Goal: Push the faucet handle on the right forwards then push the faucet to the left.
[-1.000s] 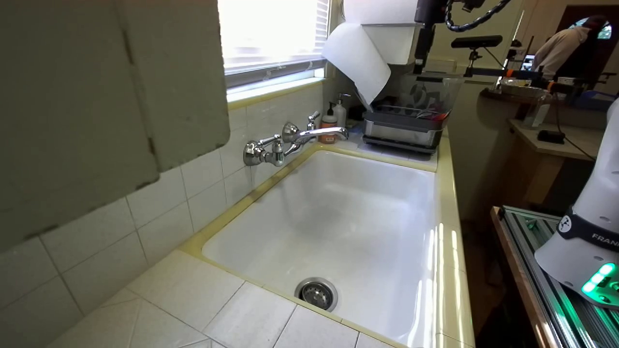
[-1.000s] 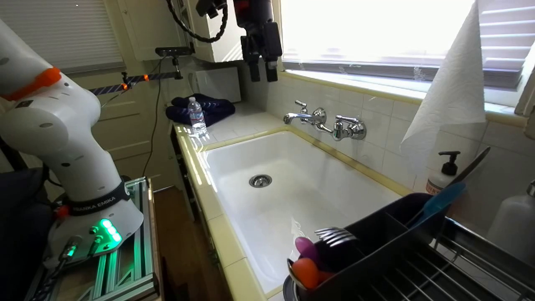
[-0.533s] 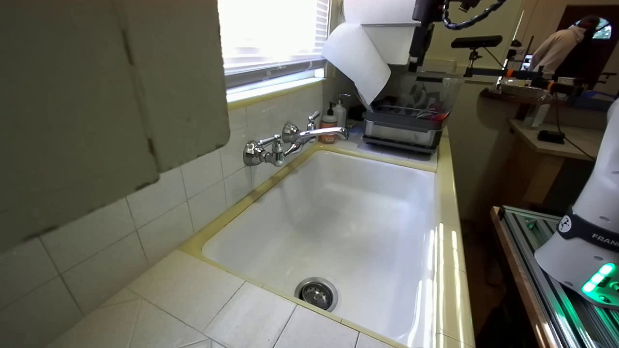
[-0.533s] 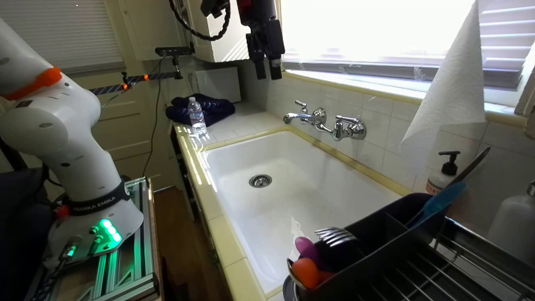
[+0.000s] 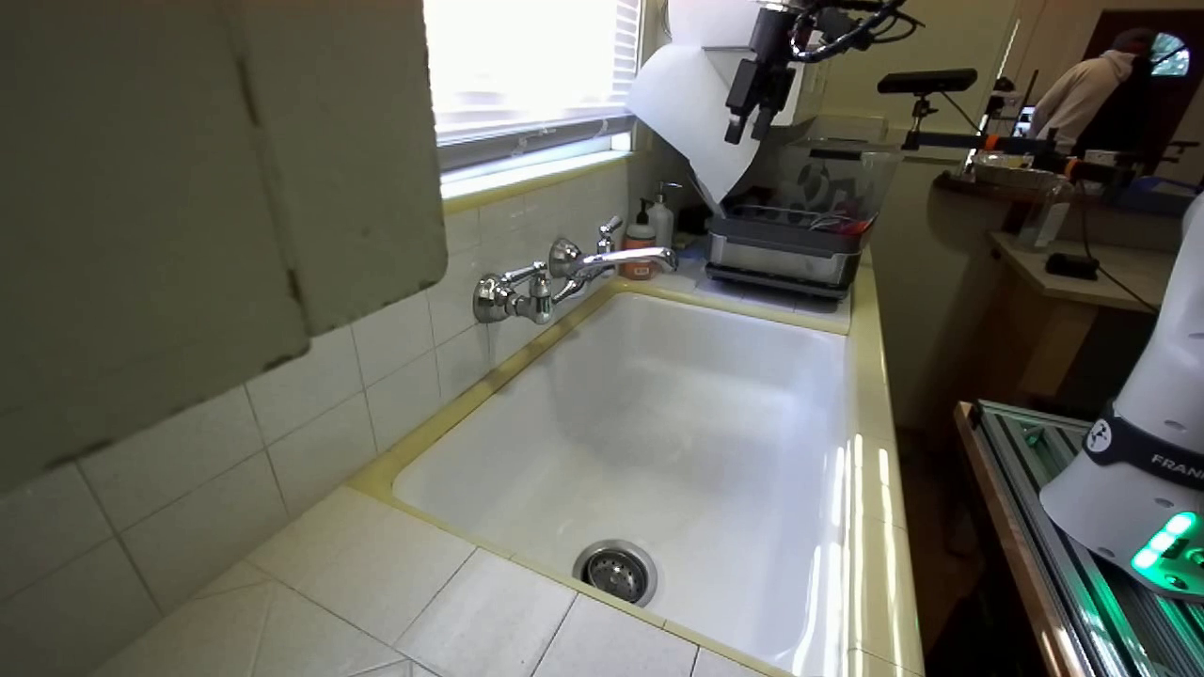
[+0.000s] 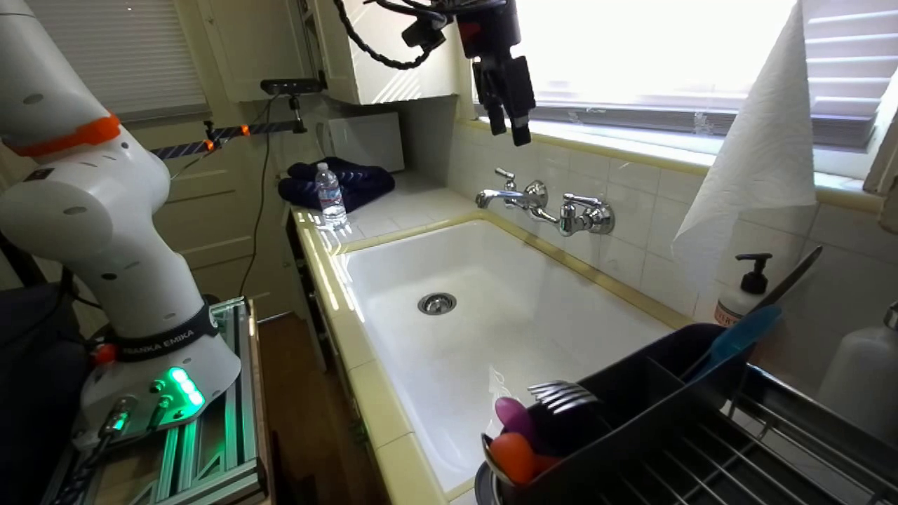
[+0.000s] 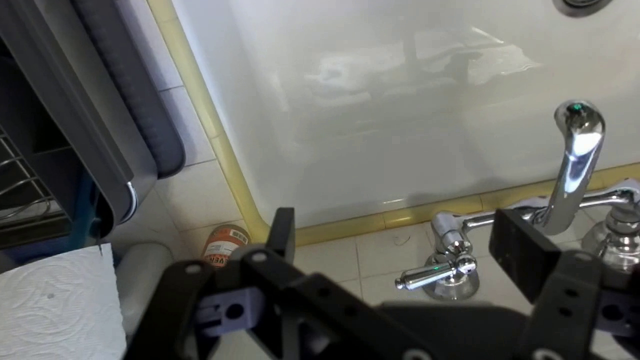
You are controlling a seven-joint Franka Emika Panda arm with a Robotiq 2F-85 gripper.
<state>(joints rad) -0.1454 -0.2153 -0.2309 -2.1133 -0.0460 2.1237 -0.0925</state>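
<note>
The chrome wall faucet has a curved spout that points out over the sink, in both exterior views (image 5: pixel 649 256) (image 6: pixel 497 196) and in the wrist view (image 7: pixel 580 145). Its right handle, a chrome lever, is on the dish-rack side (image 5: pixel 608 231) (image 6: pixel 584 202) (image 7: pixel 427 276). The left handle is at the drain side (image 5: pixel 523 274) (image 6: pixel 506 175). My gripper (image 5: pixel 748 129) (image 6: pixel 509 131) is open and empty, above the faucet and apart from it. In the wrist view the right handle shows between the open fingers (image 7: pixel 400 245). The lever lies roughly along the wall.
The white sink (image 5: pixel 696 423) has a yellow tile rim. A dish rack (image 5: pixel 781 254) with utensils stands at its right end. Soap bottles (image 5: pixel 640 246) and a hanging paper towel (image 6: pixel 751 154) are beside the right handle. The window sill (image 6: pixel 596 140) is behind the gripper.
My gripper has moved toward the window wall, and in the exterior views it has turned, its fingers now tilted. The faucet spout and both handles have not moved.
</note>
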